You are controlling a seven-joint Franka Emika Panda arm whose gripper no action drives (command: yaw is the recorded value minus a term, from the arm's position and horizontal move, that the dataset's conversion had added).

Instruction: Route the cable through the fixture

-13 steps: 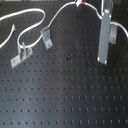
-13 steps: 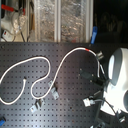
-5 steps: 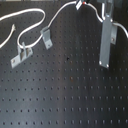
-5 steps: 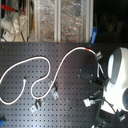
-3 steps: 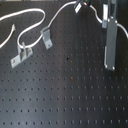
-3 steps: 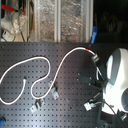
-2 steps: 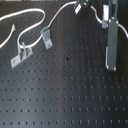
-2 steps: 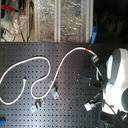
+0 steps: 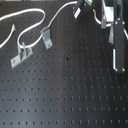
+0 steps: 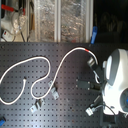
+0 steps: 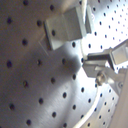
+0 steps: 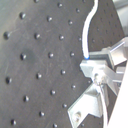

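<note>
White cable (image 10: 44, 61) lying in loops on the black perforated board (image 9: 65, 95), its red band (image 10: 88, 50) near the robot arm (image 10: 116, 75). Two small metal brackets (image 9: 46, 37) stand on the board beside the cable's loops. Gripper (image 12: 100, 75): both wrist views show the cable meeting the fingers; whether they clamp it cannot be told.
</note>
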